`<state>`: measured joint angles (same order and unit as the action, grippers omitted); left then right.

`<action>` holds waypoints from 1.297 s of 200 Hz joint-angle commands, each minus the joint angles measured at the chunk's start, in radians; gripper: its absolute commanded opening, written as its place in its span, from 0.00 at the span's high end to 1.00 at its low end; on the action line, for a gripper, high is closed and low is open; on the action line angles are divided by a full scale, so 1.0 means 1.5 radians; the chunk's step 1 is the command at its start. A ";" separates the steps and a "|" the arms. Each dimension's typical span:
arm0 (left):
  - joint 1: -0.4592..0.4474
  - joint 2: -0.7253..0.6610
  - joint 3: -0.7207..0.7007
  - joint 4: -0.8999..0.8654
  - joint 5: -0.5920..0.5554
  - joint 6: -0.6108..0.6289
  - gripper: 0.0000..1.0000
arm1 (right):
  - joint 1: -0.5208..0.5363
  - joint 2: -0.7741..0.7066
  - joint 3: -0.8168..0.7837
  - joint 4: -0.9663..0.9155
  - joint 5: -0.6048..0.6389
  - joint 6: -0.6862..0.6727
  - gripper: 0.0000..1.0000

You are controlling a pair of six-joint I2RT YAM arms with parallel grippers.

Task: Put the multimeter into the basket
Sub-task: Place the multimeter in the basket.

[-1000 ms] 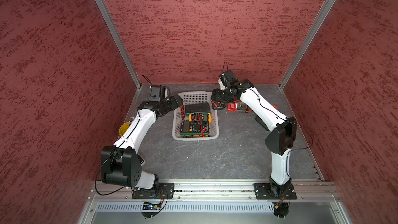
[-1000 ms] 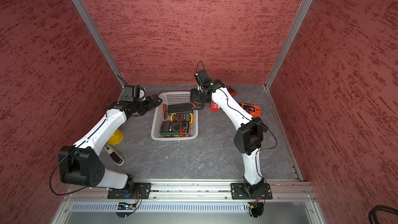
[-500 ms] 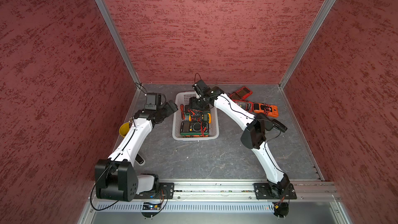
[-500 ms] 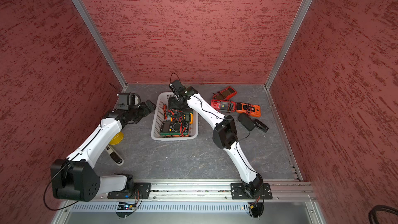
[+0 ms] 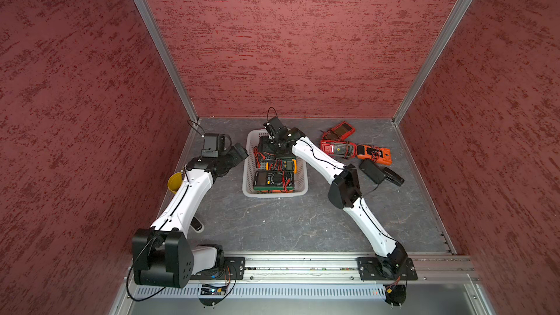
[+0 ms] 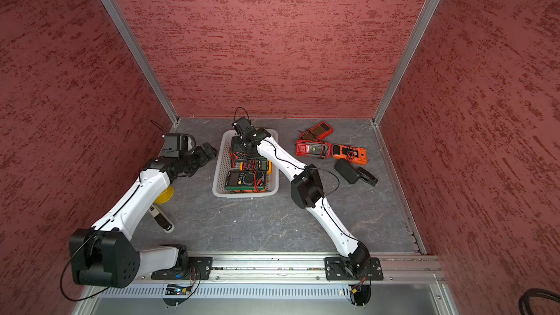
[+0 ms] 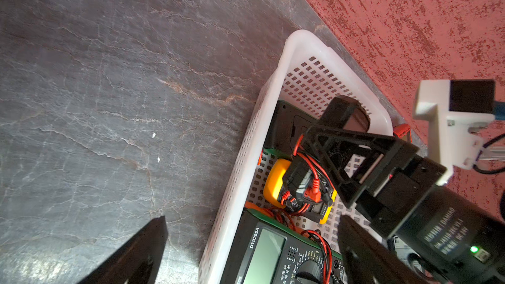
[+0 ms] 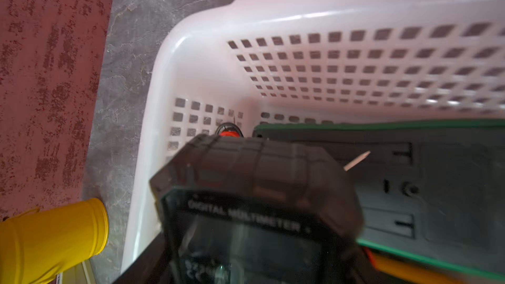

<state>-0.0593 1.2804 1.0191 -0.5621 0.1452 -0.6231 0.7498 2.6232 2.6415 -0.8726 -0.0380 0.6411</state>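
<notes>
R gripper point(image 5: 270, 146) clamps a black multimeter point(image 8: 259, 187) at the far end of the white basket point(image 5: 246, 177), over a green-cased meter point(image 8: 423, 187) lying inside. The multimeter sits btwn the fingers, long axis in line w/ them, display end nosing toward a corner on the yellow cup point(image 8: 54, 236) side. L gripper point(image 5: 239, 152) is spread wide, empty, beside the basket.

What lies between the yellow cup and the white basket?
Only bare grey tabletop; the right wrist view shows it between yellow cup and basket.
</notes>
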 commanded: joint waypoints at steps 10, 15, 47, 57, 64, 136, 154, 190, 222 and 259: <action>0.005 -0.007 0.014 -0.005 0.012 0.007 0.00 | 0.008 0.019 0.024 0.059 0.020 0.007 0.54; 0.005 -0.007 0.014 -0.005 0.012 0.007 0.00 | 0.009 0.019 0.023 0.062 0.020 0.006 0.53; 0.007 0.000 0.011 0.004 0.021 0.005 0.00 | 0.013 0.033 0.023 0.067 0.004 0.000 0.36; 0.006 0.002 0.009 0.007 0.023 0.002 0.00 | 0.014 0.039 0.023 0.063 -0.003 0.001 0.28; 0.007 0.003 0.008 0.009 0.024 0.000 0.00 | 0.015 0.042 0.023 0.060 -0.008 0.001 0.22; 0.008 -0.003 0.010 0.010 0.026 0.001 0.00 | 0.014 0.023 0.028 0.050 0.000 -0.015 0.01; 0.008 -0.003 0.011 0.009 0.027 0.004 0.00 | 0.012 -0.002 0.029 0.047 0.009 -0.022 0.01; 0.014 -0.002 0.019 0.007 0.031 0.016 0.00 | 0.003 -0.071 0.028 0.014 0.037 -0.047 0.01; 0.028 0.000 0.036 0.003 0.031 0.025 0.00 | -0.014 -0.138 0.025 -0.062 0.079 -0.064 0.01; 0.036 0.006 0.048 0.022 0.046 0.039 0.00 | -0.054 -0.237 -0.030 -0.155 0.142 -0.086 0.01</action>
<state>-0.0143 1.2827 1.0561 -0.5579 0.1886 -0.5987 0.7200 2.3734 2.6423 -0.9794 0.0750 0.5484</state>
